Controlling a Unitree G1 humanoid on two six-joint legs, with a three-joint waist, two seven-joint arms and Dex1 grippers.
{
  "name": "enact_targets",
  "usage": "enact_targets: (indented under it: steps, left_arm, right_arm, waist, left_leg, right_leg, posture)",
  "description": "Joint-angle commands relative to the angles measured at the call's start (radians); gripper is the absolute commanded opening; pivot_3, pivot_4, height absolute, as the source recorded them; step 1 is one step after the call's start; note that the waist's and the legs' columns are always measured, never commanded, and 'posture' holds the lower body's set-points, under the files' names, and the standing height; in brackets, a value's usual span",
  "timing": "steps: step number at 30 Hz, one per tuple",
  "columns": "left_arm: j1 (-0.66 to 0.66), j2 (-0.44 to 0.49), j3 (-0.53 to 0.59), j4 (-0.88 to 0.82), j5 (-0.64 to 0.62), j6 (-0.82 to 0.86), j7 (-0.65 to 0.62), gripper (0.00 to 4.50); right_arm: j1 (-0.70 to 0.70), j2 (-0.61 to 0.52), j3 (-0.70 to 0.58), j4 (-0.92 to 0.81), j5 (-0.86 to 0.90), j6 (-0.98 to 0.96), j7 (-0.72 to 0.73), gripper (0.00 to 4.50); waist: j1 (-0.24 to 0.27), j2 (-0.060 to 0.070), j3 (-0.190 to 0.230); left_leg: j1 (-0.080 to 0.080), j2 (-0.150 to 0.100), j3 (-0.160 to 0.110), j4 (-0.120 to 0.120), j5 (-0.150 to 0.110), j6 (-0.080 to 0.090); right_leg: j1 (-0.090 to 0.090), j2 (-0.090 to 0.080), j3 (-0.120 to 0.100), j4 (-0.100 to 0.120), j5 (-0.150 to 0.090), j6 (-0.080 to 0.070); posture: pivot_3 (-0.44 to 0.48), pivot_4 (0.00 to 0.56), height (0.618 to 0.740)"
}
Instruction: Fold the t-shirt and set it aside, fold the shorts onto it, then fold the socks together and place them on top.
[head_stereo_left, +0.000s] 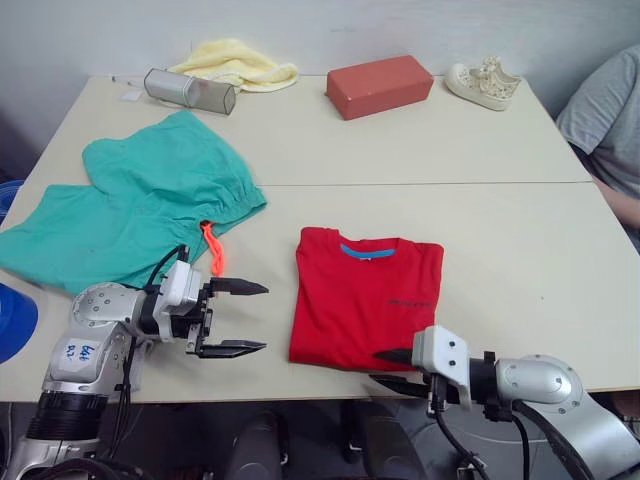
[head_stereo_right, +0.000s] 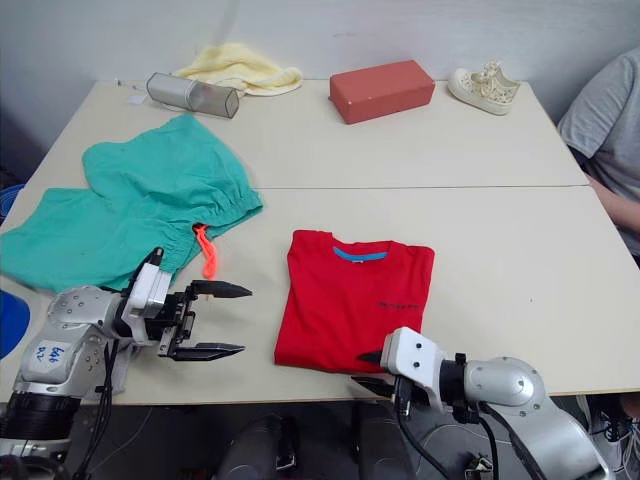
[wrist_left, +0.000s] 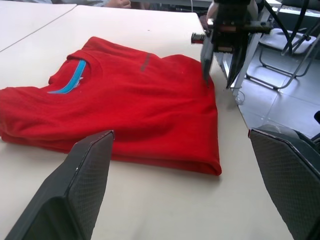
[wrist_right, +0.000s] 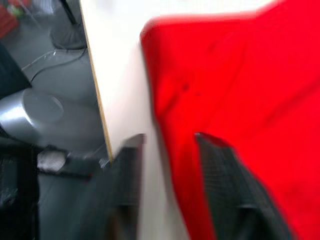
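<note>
A: Item one, the t-shirt (head_stereo_left: 363, 297): red, already folded to a neat rectangle, lying near the front edge of the table (head_stereo_left: 500, 230), right of centre; handling?

B: Soft, light, limp cotton, I judge; layers will slide apart unless the whole near hem is pinched through; best hold is at the two near corners, lifting low and flat.

A: Grippers?

B: Left gripper (head_stereo_left: 232, 318): fingers spread wide, holding nothing, just left of the shirt; right gripper (head_stereo_left: 392, 369): fingers parted, straddling the table's near edge at the shirt's near hem, not yet closed on cloth.

A: Item two, the shorts (head_stereo_left: 140, 205)?

B: Teal, spread unfolded at far left, orange drawstring (head_stereo_left: 211, 250) trailing toward the left gripper; equally limp; the gathered waistband gives the firmest purchase.

A: Other stock?

B: Far edge: yellow cloth (head_stereo_left: 240, 62), metal cylinder (head_stereo_left: 188, 90), red-brown block (head_stereo_left: 379, 85), white sneaker (head_stereo_left: 484, 82); a person's sleeve (head_stereo_left: 605, 110) at right.

A: What do views add?

B: Left wrist view shows the stacked fold thickness along the shirt's edge (wrist_left: 150, 157), and the right gripper's fingertips at the hem; head views give the layout.
</note>
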Motion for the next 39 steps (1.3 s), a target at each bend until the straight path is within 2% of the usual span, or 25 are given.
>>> enact_targets:
  steps: [1, 3, 4, 5, 9, 12, 13, 17, 19, 27, 35, 37, 39]
  left_arm:
    - [-0.025, 0.014, -0.008, -0.06, -0.039, 0.038, -0.012, 4.5]
    - [-0.067, -0.021, -0.033, -0.074, -0.041, 0.058, 0.017, 4.5]
    - [-0.095, -0.048, -0.078, -0.079, -0.013, 0.044, 0.018, 4.5]
    - [-0.121, -0.076, -0.121, -0.076, 0.023, 0.028, 0.029, 4.31]
    - [-0.186, -0.196, -0.22, -0.001, 0.132, 0.001, 0.144, 3.23]
    - [-0.21, -0.268, -0.262, 0.075, 0.216, -0.042, 0.237, 2.21]
    - [-0.217, -0.283, -0.284, 0.101, 0.248, -0.055, 0.255, 1.94]
    - [-0.219, -0.282, -0.326, 0.149, 0.311, -0.05, 0.274, 0.6]
    - [-0.214, -0.276, -0.332, 0.179, 0.354, -0.034, 0.325, 0.31]
    - [-0.174, -0.271, -0.276, 0.188, 0.366, 0.037, 0.454, 0.31]
    - [-0.154, -0.245, -0.223, 0.201, 0.341, 0.039, 0.46, 0.31]
    - [-0.155, -0.257, -0.179, 0.182, 0.256, 0.024, 0.406, 0.31]
    - [-0.166, -0.247, -0.144, 0.133, 0.13, 0.048, 0.276, 0.31]
  right_arm:
    - [0.045, -0.041, -0.137, -0.055, 0.212, 0.017, 0.092, 3.07]
    - [0.016, -0.041, -0.195, -0.035, 0.338, 0.089, 0.057, 3.07]
    - [-0.029, -0.01, -0.186, 0.006, 0.337, 0.093, 0.016, 2.97]
    - [-0.063, 0.012, -0.162, 0.042, 0.306, 0.079, -0.007, 2.69]
    - [-0.166, 0.1, -0.018, 0.202, 0.072, -0.08, -0.074, 1.31]
    - [-0.218, 0.153, 0.044, 0.306, -0.025, -0.178, -0.096, 0.22]
    - [-0.23, 0.164, 0.062, 0.342, -0.054, -0.206, -0.098, 0.0]
    - [-0.254, 0.197, 0.083, 0.444, -0.124, -0.29, -0.125, 0.0]
    - [-0.261, 0.22, 0.061, 0.496, -0.135, -0.304, -0.165, 0.0]
    - [-0.224, 0.256, -0.09, 0.588, -0.086, -0.299, -0.273, 0.0]
    - [-0.203, 0.251, -0.192, 0.635, -0.055, -0.309, -0.31, 0.0]
    - [-0.205, 0.249, -0.213, 0.603, -0.008, -0.314, -0.276, 0.0]
    - [-0.216, 0.231, -0.196, 0.51, 0.051, -0.292, -0.213, 0.0]
  waist:
    - [0.0, 0.0, 0.0]
    - [0.001, -0.001, 0.0]
    - [0.001, -0.001, 0.0]
    - [0.0, -0.002, 0.0]
    - [0.0, -0.002, 0.0]
    - [-0.002, -0.001, 0.001]
    - [-0.001, -0.001, 0.001]
    - [0.001, 0.0, 0.001]
    - [0.0, -0.001, 0.001]
    - [0.0, 0.0, 0.001]
    - [-0.003, 0.003, -0.001]
    - [-0.005, 0.004, -0.001]
    - [-0.006, 0.005, 0.0]
  left_leg:
    - [0.0, 0.0, 0.0, 0.0, 0.0, 0.0]
    - [0.0, 0.0, -0.001, 0.0, -0.001, 0.001]
    - [0.0, 0.0, -0.001, 0.0, -0.001, 0.001]
    - [0.001, 0.0, -0.002, 0.001, 0.0, 0.001]
    - [0.005, 0.0, -0.004, 0.0, -0.001, 0.001]
    - [0.003, 0.0, -0.004, -0.001, 0.0, 0.002]
    - [0.003, 0.0, -0.004, -0.002, 0.001, 0.0]
    - [0.002, 0.0, -0.004, -0.001, 0.002, -0.002]
    - [0.001, 0.0, -0.004, -0.001, 0.002, -0.002]
    - [0.004, 0.0, -0.005, 0.0, 0.001, 0.002]
    - [0.007, 0.001, -0.005, -0.003, 0.003, 0.002]
    - [0.006, 0.0, -0.005, -0.004, 0.003, 0.002]
    - [0.006, 0.001, -0.004, -0.004, 0.003, 0.002]
  right_leg:
    - [0.0, 0.0, 0.0, -0.001, 0.0, 0.0]
    - [0.001, 0.0, 0.0, -0.001, 0.0, 0.0]
    - [0.002, 0.0, 0.0, -0.001, 0.0, 0.001]
    - [0.003, -0.001, -0.001, -0.001, 0.001, 0.001]
    - [0.012, 0.0, -0.004, -0.012, 0.003, -0.003]
    - [0.011, 0.001, -0.003, -0.014, 0.006, 0.003]
    - [0.01, 0.001, -0.003, -0.014, 0.006, 0.003]
    - [0.01, 0.002, -0.004, -0.016, 0.006, 0.003]
    - [0.01, 0.001, -0.004, -0.017, 0.006, 0.003]
    - [0.013, -0.001, -0.004, -0.015, 0.008, 0.005]
    - [0.013, -0.001, -0.004, -0.013, 0.009, 0.003]
    - [0.013, -0.001, -0.004, -0.013, 0.009, 0.003]
    - [0.012, -0.001, -0.004, -0.013, 0.009, 0.003]
  posture:
    - [0.0, 0.15, 0.74]
    - [0.0, 0.15, 0.74]
    - [0.0, 0.15, 0.74]
    - [0.0, 0.15, 0.74]
    - [0.0, 0.15, 0.74]
    - [0.0, 0.15, 0.74]
    - [0.0, 0.15, 0.74]
    - [0.0, 0.15, 0.74]
    - [0.0, 0.15, 0.74]
    - [0.0, 0.15, 0.74]
    - [0.0, 0.15, 0.74]
    - [0.0, 0.15, 0.74]
    - [0.0, 0.15, 0.74]
